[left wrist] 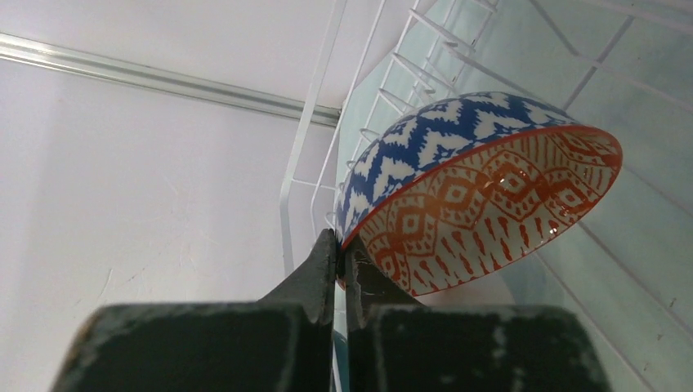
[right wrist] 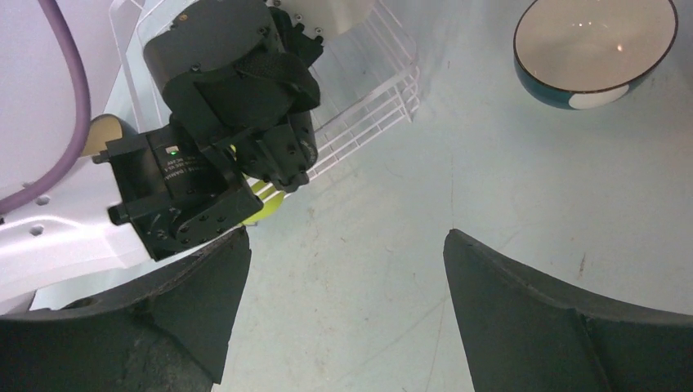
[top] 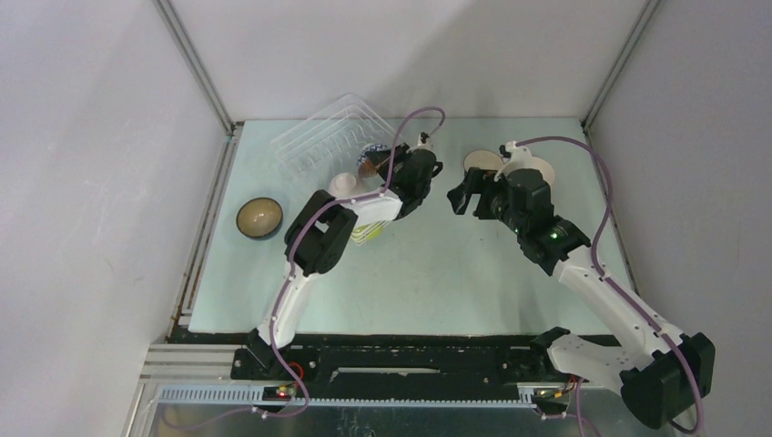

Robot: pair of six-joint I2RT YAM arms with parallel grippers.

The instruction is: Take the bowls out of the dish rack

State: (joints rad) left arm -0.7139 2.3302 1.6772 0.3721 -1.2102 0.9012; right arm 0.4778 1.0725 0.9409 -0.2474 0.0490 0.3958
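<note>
Left hand (left wrist: 339,255): fingers pressed together, pinching rim of blue-and-white patterned bowl (left wrist: 482,175) at its lower-left edge. Bowl tilted on edge, orange-patterned inside facing lower right, body running up-right from pinch. Dish rack (left wrist: 304,155) wires close behind bowl, upper part of frame. My read: bowl not yet clear of rack, so next move is to pull away from wires toward table (top: 437,273). Right hand (right wrist: 345,237): spread, empty, above table. Dark-outside bowl (right wrist: 592,49) sits on table, upper right of that frame.

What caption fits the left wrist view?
Left gripper shut on the rim of the blue-and-white patterned bowl, white wire dish rack behind.
</note>
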